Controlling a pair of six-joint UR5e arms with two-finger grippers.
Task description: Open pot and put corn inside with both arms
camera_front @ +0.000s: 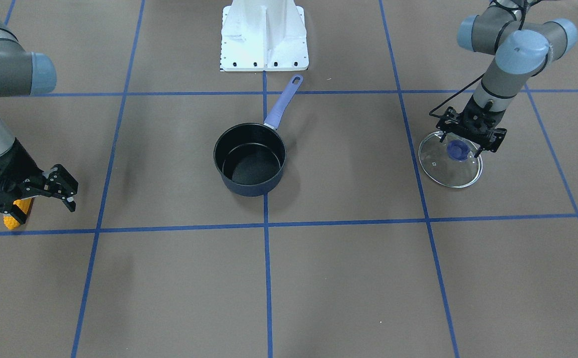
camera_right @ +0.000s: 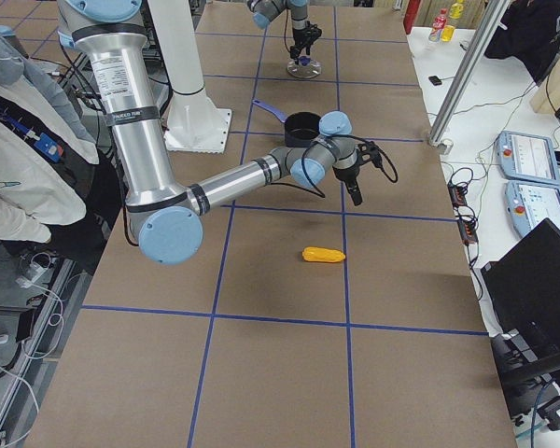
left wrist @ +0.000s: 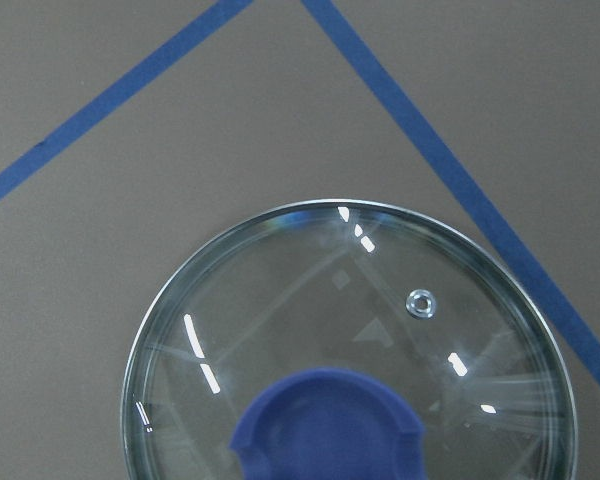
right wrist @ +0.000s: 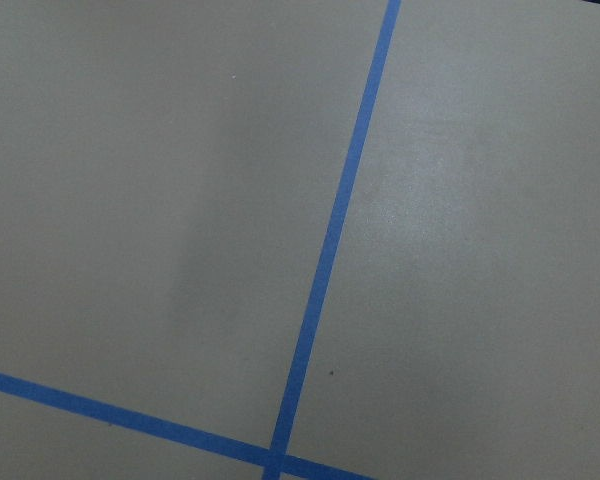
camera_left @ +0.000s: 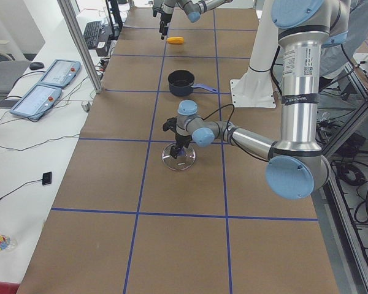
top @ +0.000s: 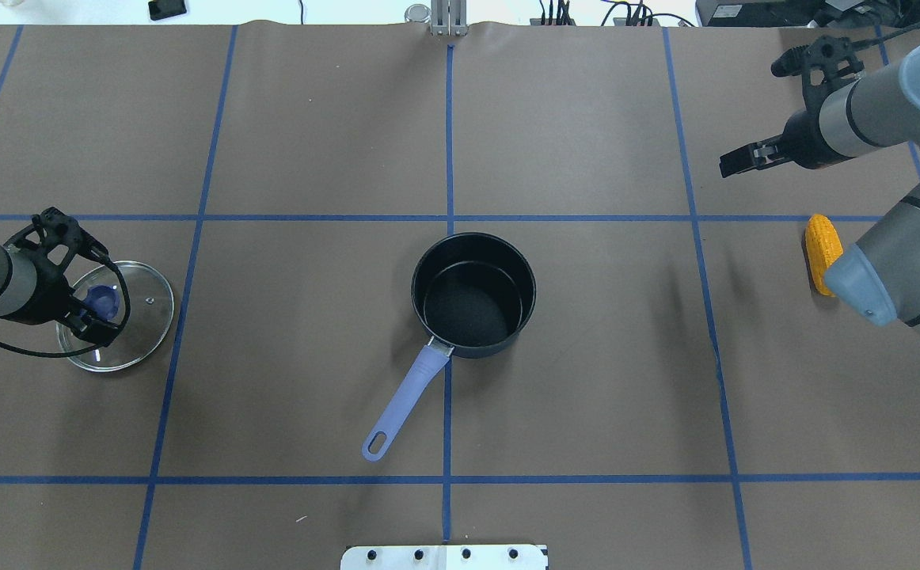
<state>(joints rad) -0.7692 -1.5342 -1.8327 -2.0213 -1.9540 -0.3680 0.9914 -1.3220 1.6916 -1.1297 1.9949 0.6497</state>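
The dark blue pot [top: 473, 291] with a lilac handle stands open and empty at the table's centre. Its glass lid [top: 143, 317] with a blue knob [top: 101, 299] lies flat on the table at my left. My left gripper [top: 94, 294] is open, its fingers straddling the knob; the left wrist view shows the lid [left wrist: 360, 330] just below. The corn [top: 822, 253] lies on the table at my right, also in the exterior right view [camera_right: 323, 254]. My right gripper [top: 762, 161] is open and empty, above the table beyond the corn.
The white robot base mount [camera_front: 264, 37] stands behind the pot. The pot's handle [top: 404, 400] points toward the robot. Blue tape lines grid the brown table. Control tablets and cables lie beyond the table's far edge [camera_right: 527, 154].
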